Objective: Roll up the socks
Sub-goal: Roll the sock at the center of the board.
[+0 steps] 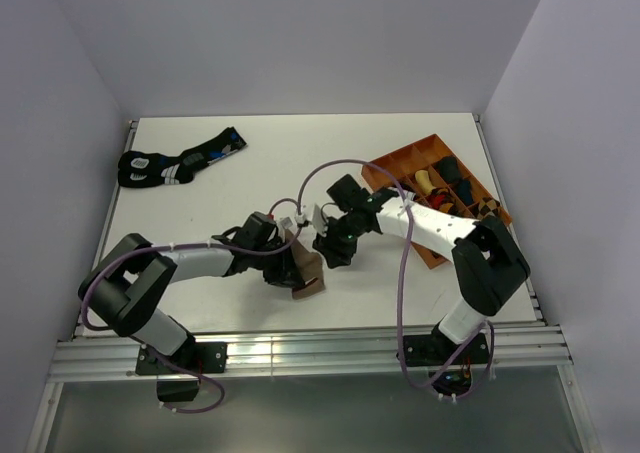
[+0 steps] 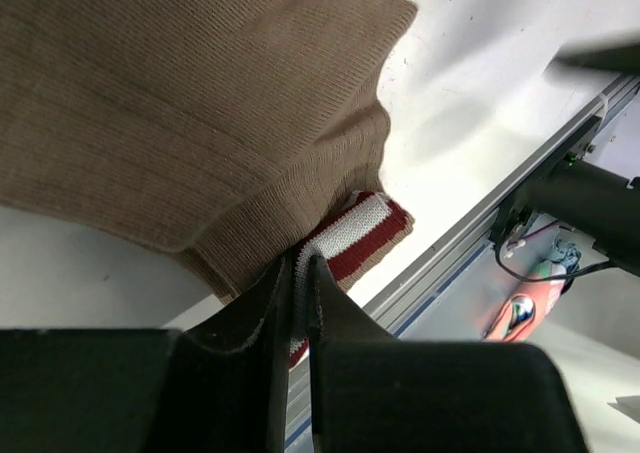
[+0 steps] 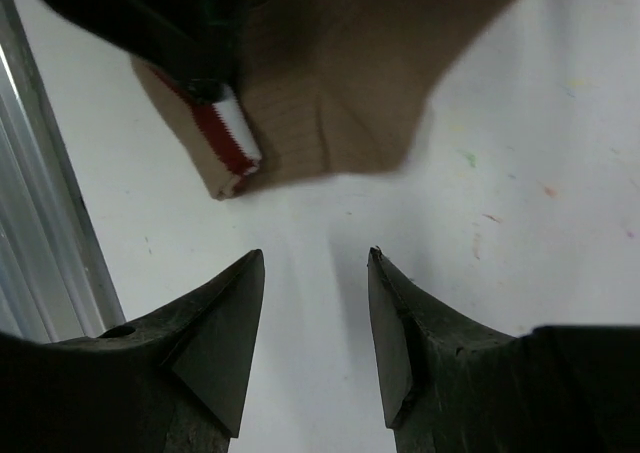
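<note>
The tan-brown sock [image 1: 305, 270] lies bunched near the table's middle front, its maroon-and-white cuff [image 2: 362, 229] folded under the tan cloth [image 2: 180, 113]. My left gripper [image 2: 298, 265] is shut on the cuff's white edge, and the same grip shows from above [image 1: 283, 256]. In the right wrist view the sock [image 3: 330, 103] sits beyond my right gripper [image 3: 316, 257], which is open and empty over bare table. From above, the right gripper [image 1: 333, 250] hangs just right of the sock. A white striped sock is partly in view in the tray.
A pair of black socks with blue and white marks [image 1: 178, 161] lies at the back left. An orange divided tray [image 1: 392, 160] with rolled bundles stands at the right. The metal rail [image 1: 300, 353] runs along the table's front edge.
</note>
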Tool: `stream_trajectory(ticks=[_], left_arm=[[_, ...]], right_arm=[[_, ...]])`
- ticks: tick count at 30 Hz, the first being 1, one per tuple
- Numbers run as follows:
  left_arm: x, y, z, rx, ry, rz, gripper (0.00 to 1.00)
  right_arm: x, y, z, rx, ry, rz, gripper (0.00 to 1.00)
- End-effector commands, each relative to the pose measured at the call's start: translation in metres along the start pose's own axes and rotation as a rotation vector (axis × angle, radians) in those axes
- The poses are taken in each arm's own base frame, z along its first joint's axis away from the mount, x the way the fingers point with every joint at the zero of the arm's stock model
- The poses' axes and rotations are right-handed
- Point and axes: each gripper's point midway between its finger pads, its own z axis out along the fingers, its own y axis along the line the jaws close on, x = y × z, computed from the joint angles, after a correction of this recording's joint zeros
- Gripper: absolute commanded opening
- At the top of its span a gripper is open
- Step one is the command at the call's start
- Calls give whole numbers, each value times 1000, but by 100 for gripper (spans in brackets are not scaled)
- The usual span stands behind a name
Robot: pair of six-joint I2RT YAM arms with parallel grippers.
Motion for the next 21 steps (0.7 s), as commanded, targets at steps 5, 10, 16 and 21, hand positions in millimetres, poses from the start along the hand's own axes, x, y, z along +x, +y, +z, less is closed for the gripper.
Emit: stream_trajectory(ticks=[5, 10, 16, 21], left_arm=[[1, 1, 4, 0, 59, 1, 0], [4, 2, 9, 16, 80, -20, 0], [3, 2, 13, 35, 89, -26, 0], [4, 4, 15, 34, 93, -34, 0]], right_arm=[[-14, 31, 15, -11, -55, -242, 54], [-6, 47, 26, -53, -41, -281, 54], [-4, 60, 37, -85, -16, -317, 53], [-8, 62, 41, -91, 1, -319, 54]])
